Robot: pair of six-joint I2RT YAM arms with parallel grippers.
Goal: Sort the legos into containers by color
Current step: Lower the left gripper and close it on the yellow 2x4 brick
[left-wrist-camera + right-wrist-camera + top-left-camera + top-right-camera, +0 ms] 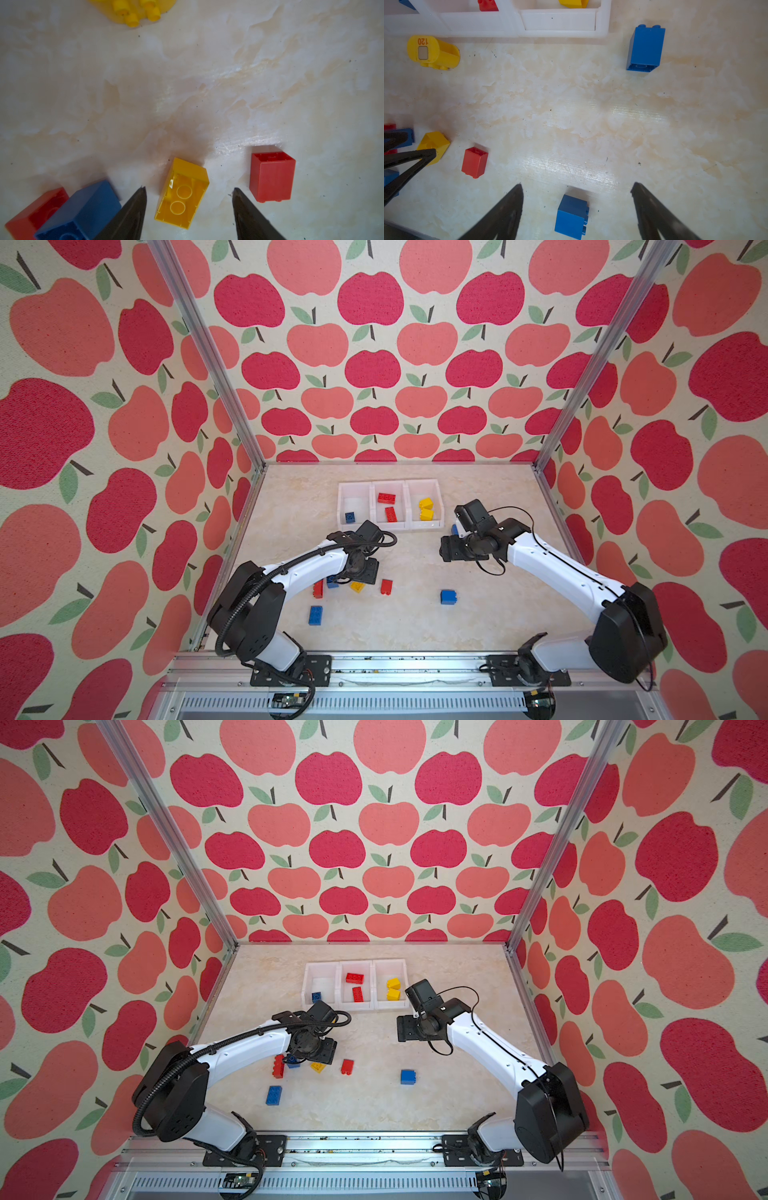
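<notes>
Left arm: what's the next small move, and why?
Probably close the left gripper on the yellow brick. In the left wrist view the fingertips stand open on either side of that brick, with a gap at each, so nothing is gripped. The brick lies with its hollow underside showing, apart from the blue brick and the red brick, so a squeeze looks clear.

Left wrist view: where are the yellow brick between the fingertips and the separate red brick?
yellow brick [182,201], left wrist view, on its hollow underside.
red brick [272,180], left wrist view, on its flat side.
</notes>
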